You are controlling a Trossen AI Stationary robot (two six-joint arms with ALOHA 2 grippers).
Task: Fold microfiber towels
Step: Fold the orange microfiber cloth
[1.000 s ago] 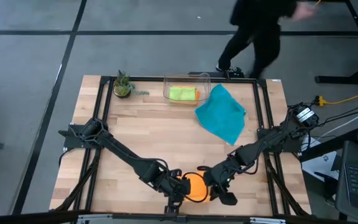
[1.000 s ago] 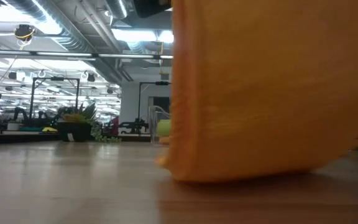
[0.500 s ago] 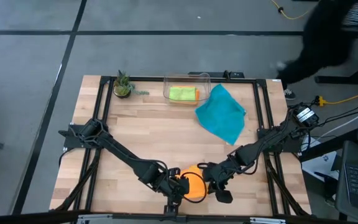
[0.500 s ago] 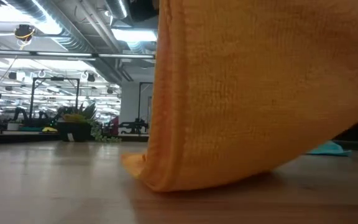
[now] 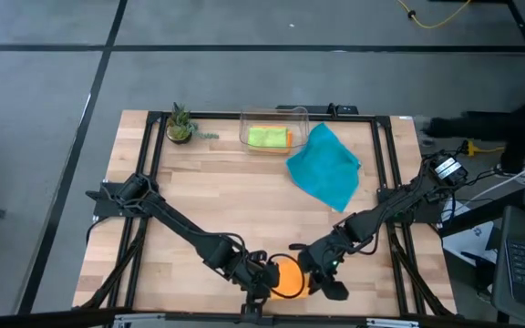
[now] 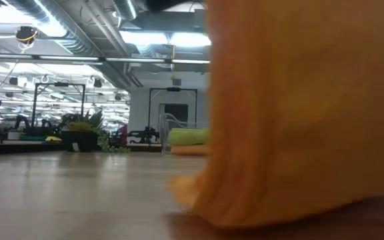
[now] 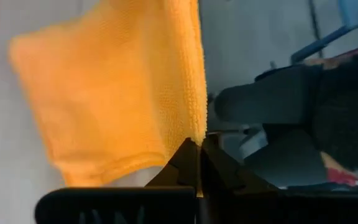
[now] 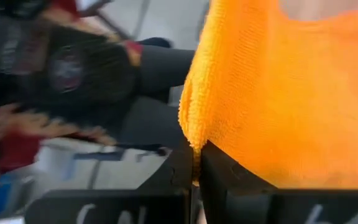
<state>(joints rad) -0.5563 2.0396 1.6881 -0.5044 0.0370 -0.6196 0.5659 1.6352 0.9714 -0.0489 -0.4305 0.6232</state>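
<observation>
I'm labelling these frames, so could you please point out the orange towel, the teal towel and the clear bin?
orange towel (image 5: 286, 276): high view, its middle, between the two arms.
teal towel (image 5: 325, 168): high view, centre of the cloth.
clear bin (image 5: 299, 115): high view, its rim at the corner.

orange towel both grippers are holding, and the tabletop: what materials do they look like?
Orange towel: soft microfiber-type cloth, matte, with fine looped pile and a stitched hem, draping limply from the left gripper and right gripper. Tabletop: probably pale wood butcher-block; plank seams show, satin finish.

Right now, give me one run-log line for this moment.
left gripper: shut on orange towel | right gripper: shut on orange towel | teal towel: unfolded, far side
</observation>
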